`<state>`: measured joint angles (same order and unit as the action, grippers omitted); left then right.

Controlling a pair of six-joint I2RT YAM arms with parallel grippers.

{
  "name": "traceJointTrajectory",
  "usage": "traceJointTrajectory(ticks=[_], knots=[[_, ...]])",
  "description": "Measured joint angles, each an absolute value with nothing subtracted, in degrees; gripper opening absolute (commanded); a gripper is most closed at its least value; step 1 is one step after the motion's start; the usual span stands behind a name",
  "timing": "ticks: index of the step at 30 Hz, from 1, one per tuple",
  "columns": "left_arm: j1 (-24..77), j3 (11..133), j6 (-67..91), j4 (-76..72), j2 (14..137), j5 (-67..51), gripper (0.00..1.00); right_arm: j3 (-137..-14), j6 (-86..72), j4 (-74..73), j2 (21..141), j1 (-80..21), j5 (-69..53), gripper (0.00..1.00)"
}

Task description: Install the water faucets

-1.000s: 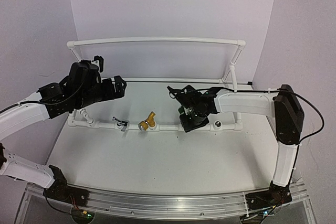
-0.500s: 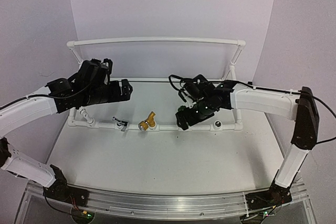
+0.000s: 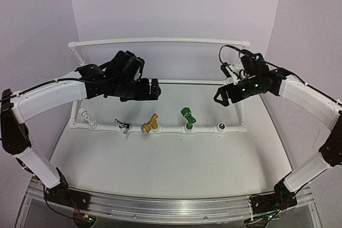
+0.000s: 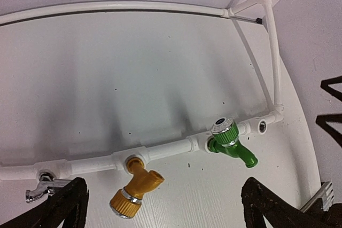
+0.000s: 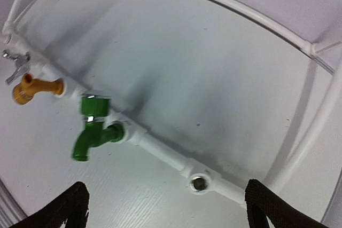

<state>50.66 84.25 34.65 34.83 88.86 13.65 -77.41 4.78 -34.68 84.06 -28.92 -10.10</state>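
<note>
Near edge first: on the white worktop (image 3: 160, 169), three faucets sit seated in the front rail of a white pipe frame (image 3: 171, 130). All of them are lower than both tools. The silver faucet (image 3: 123, 126) is below the left tool (image 3: 155, 89) and to its left. The brass-yellow faucet (image 3: 150, 124) lies almost straight beneath it. The green faucet (image 3: 187, 117) is down to its right, between the two tools. The left tool hangs clear above the rail with its jaws spread wide, grasping nothing. Its wrist camera frames the brass-yellow faucet between its fingers (image 4: 64, 206), the silver one by the left finger and the green one toward the right finger. Farther right, the right tool (image 3: 220, 95) is held high off the worktop, released, jaws fully apart and empty. Below it and between its fingers (image 5: 278, 206) lies an unfilled metal-lined socket (image 5: 199, 183) in the same rail. The green faucet is the next fitting to the socket's left, well apart from the tool. Beyond both tools, the frame's raised back rail (image 3: 160, 40) runs along the pale wall.
</note>
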Motion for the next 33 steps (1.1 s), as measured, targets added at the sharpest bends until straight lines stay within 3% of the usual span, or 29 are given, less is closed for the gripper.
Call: traceJointTrajectory(ticks=[7, 13, 26, 33], knots=[[55.6, 91.2, 35.0, 36.1, 97.0, 13.3, 1.00, -79.4, 8.8, -34.5, 92.7, -10.1, -14.6, 0.98], [55.9, 91.2, 35.0, 36.9, 97.7, 13.1, 1.00, -84.3, 12.2, -34.5, 103.3, -0.9, -17.6, 0.98], [55.8, 91.0, 34.5, 35.9, 97.4, 12.2, 1.00, -98.7, 16.7, -33.3, 119.5, -0.7, -22.6, 0.82], [55.8, 90.4, 34.3, 35.4, 96.7, 12.2, 1.00, -100.7, 15.5, -32.5, 125.2, -0.6, -23.8, 0.58]])
